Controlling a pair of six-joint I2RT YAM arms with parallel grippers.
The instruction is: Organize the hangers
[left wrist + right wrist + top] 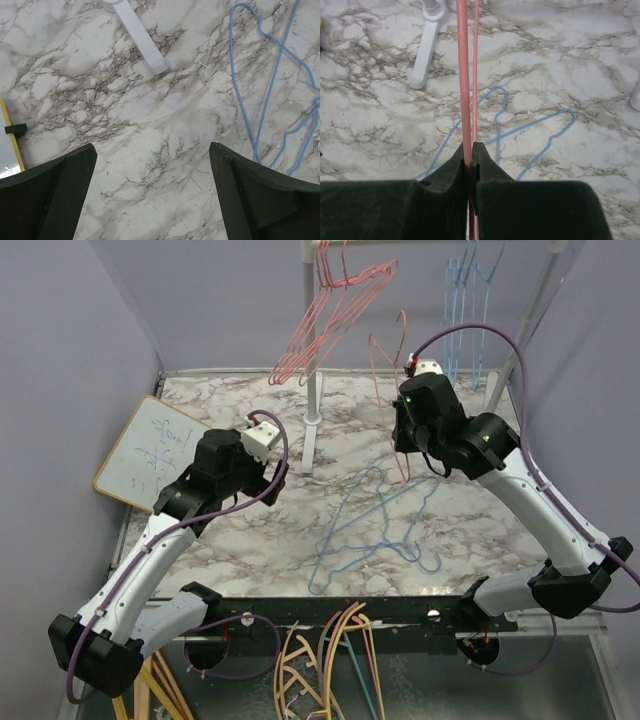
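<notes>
**Wire hangers: positions at this moment**

- Right gripper [470, 156]: fingers pressed together on the wire of one pinkish-red hanger [463, 75], which is held upright above the marble table [250, 530] near the rack post [312, 390].
- Left gripper [151, 147]: fingers spread wide with nothing between them, facing down over bare tabletop.
- Light blue hangers [282, 46]: at least two lie flat and overlapping on the table, between the two arms and just right of the left gripper in its wrist view.
- Pinkish-red hangers [330, 320]: a bunch hangs tilted on the left end of the rack rail.
- Blue hangers [470, 290]: several hang on the right end of the rail.
- Whiteboard [150, 452]: yellow-framed, at the table's left edge.
- Thick yellow and orange hangers [330, 660]: these sit below the near edge.
</notes>
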